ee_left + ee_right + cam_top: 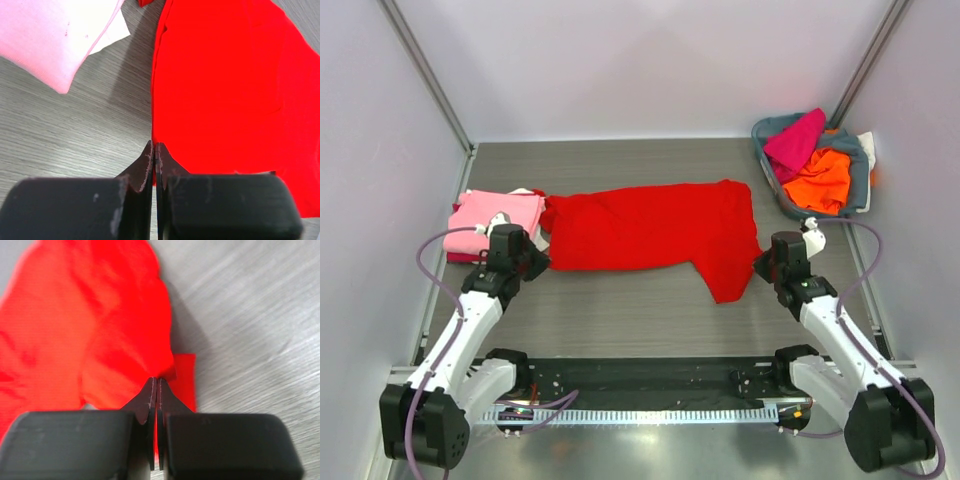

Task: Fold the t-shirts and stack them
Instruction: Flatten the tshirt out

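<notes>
Where the left gripper (154, 147) meets the cloth, you've got its fingers pressed flat together on the left-hand edge of the red t-shirt (650, 228), hem pinched at the tips. Right gripper (156, 381) is the same: clamped tight on the shirt's right edge, with a small flap of red folded out just beside the tips. Between the two, the shirt lies spread lengthwise across the middle of the table (620, 320). Its far edge is roughly straight, its surface is wrinkled, and one corner droops toward you near the right gripper. On the near side you have a bare strip of wood grain between the shirt's near edge and the arm bases. On the far side there's a narrower bare band up to the back wall. The left is tight. The folded pink t-shirt (495, 215) sits just beside the shirt's left end, right behind the left gripper. The left wrist view shows only a narrow wedge of table between pink and red, with a white corner poking out under the pink. The side wall is close past that. On the right, the grey-blue basket (861, 172) is in the far corner, apart from the shirt's right end, with the magenta t-shirt (795, 140) and orange t-shirt (820, 178) heaped inside. There is open table between the basket and the right gripper.
</notes>
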